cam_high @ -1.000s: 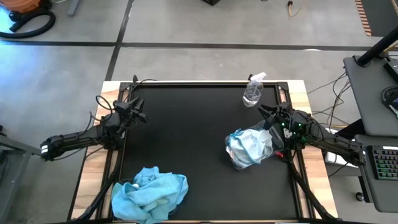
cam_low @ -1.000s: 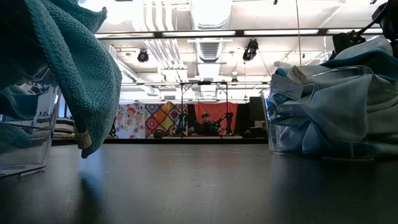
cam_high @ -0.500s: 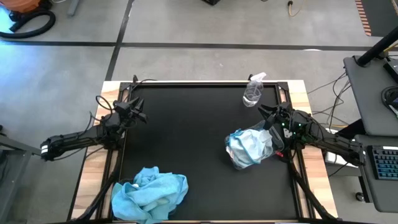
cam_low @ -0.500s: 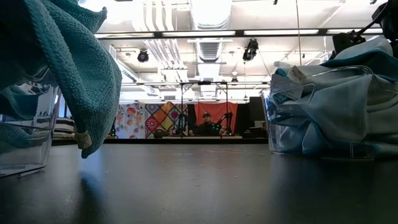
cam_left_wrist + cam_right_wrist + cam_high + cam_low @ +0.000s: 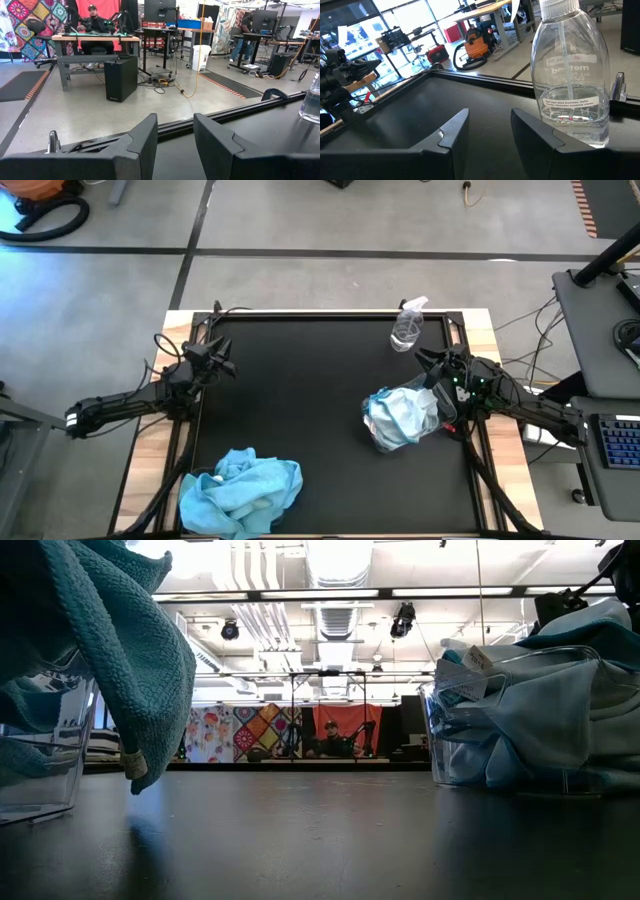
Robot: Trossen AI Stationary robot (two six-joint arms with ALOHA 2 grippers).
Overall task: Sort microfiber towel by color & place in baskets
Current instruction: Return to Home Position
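Note:
Sky-blue microfiber towels (image 5: 242, 488) are heaped over a clear basket near the table's near-left corner. In the low view one teal towel (image 5: 120, 650) hangs over that basket's wall (image 5: 45, 770). Pale whitish-blue towels (image 5: 398, 416) fill the second clear basket (image 5: 446, 416) on the table's right; the low view shows them bulging above its rim (image 5: 520, 665). My left gripper (image 5: 222, 360) (image 5: 175, 134) is open and hovers at the table's left edge. My right gripper (image 5: 428, 364) (image 5: 490, 129) is open, just beyond the pale basket, facing the spray bottle.
A clear spray bottle (image 5: 408, 326) (image 5: 572, 75) stands near the table's far-right corner, close ahead of my right gripper. The black mat (image 5: 310, 390) between the two baskets is bare. A raised black frame (image 5: 330, 313) borders the table. A person sits at a desk (image 5: 92, 20) in the room beyond.

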